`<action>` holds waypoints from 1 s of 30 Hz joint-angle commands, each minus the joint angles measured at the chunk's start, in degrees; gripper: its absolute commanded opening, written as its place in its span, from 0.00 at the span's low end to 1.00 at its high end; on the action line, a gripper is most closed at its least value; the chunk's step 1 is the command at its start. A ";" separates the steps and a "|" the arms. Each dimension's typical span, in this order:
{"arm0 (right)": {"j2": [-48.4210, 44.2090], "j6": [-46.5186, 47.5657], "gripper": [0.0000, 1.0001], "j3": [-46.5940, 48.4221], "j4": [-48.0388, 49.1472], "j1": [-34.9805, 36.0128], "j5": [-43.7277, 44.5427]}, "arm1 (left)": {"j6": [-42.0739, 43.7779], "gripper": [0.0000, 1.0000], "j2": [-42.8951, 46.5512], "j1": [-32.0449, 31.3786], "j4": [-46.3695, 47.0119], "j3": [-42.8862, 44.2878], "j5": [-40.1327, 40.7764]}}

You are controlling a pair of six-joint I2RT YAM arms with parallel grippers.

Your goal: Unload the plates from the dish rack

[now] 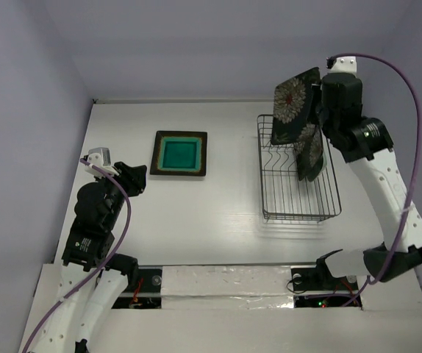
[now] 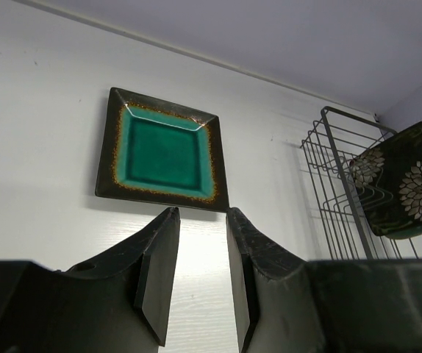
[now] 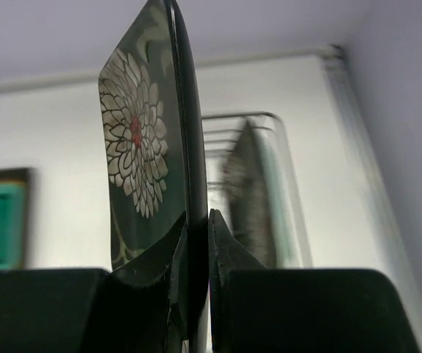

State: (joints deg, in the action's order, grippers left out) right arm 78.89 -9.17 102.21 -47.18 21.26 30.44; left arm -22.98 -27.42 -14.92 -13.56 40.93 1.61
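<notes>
Hanging clear above the far left corner of the dish rack [image 1: 299,209] is one flowered plate [image 1: 295,105], black and glossy, square with rounded corners, a large white chrysanthemum with a red heart on its face. It stands on edge, nearly upright; the flowered face turns toward the left arm's side of the table [image 1: 218,213] and the back toward the right arm. Its sides look equal, so it has no long axis to note. From the right wrist it shows almost edge-on [image 3: 141,154], a thin dark rim rising out of the claw. The right gripper [image 1: 318,103] is clamped on that rim, one finger on each face [image 3: 196,220], with no gap visible between pads and plate. Just below, a second flowered plate [image 1: 310,151] of the same pattern stands in the rack among the prongs, leaning a little, toward the far right part of the basket; it is blurred in the right wrist view. The rack is dark wire, rectangular, its long side running near to far. Well to the left, a teal plate [image 1: 179,153] lies flat on the table, dark speckled rim, glassy green centre. The left gripper [image 1: 134,176] hovers near it on the near side, fingers [image 2: 159,272] apart, nothing between them.
</notes>
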 commanded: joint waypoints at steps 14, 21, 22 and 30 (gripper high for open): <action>16.54 -40.12 0.00 -15.03 58.49 15.92 -22.44 | 0.22 0.29 0.61 -0.11 1.70 -0.23 -0.03; 27.62 -44.79 0.00 -13.19 64.22 16.45 -26.73 | 0.04 0.29 0.17 -0.11 1.70 -0.41 -0.72; 28.94 -45.14 0.00 -12.40 63.97 16.45 -27.35 | 0.04 0.29 0.00 -0.11 1.70 -0.41 -0.73; 37.56 -50.59 0.00 -10.29 67.30 16.45 -28.94 | 0.04 0.29 -0.09 -0.11 1.78 -0.41 -0.82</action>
State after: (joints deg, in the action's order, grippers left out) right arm 117.43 -53.74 85.80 4.84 37.71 4.08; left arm -23.00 -27.42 -14.92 -13.56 40.84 1.52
